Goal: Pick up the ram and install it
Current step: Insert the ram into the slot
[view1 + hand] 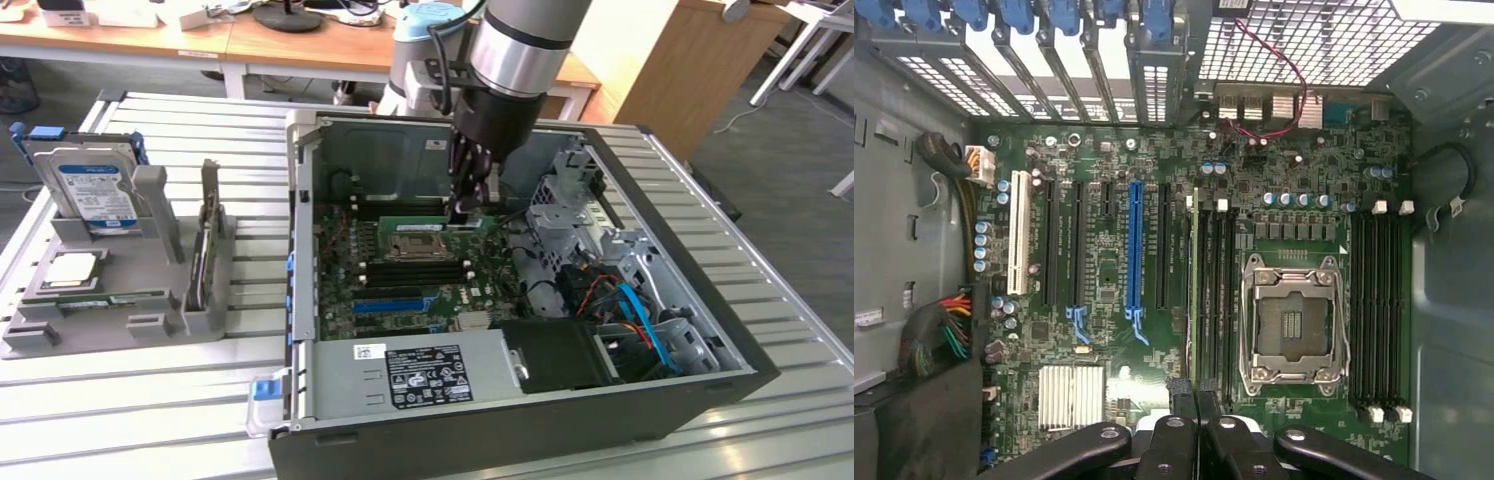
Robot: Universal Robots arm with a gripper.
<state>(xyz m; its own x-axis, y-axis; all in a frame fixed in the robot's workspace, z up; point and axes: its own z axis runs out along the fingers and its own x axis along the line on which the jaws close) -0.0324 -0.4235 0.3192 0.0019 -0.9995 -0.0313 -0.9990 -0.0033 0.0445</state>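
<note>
hand (462, 212) grips ram (416, 223) inside open case (534, 435), beside cpu socket (411, 244)

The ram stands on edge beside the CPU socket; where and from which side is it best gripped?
Probably pinch the ram across its thin upper edge, near mid-length, from straight above: its faces stand upright, and the CPU socket crowds one side.

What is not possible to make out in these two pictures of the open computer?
1. Whether the ram is fully in its slot: exterior view, the pincer covers one end; wrist view, it is edge-on.
2. Print on the power supply label: exterior view, too small.
3. Near end of the ram's slot: wrist view, the fingers cover it.
</note>
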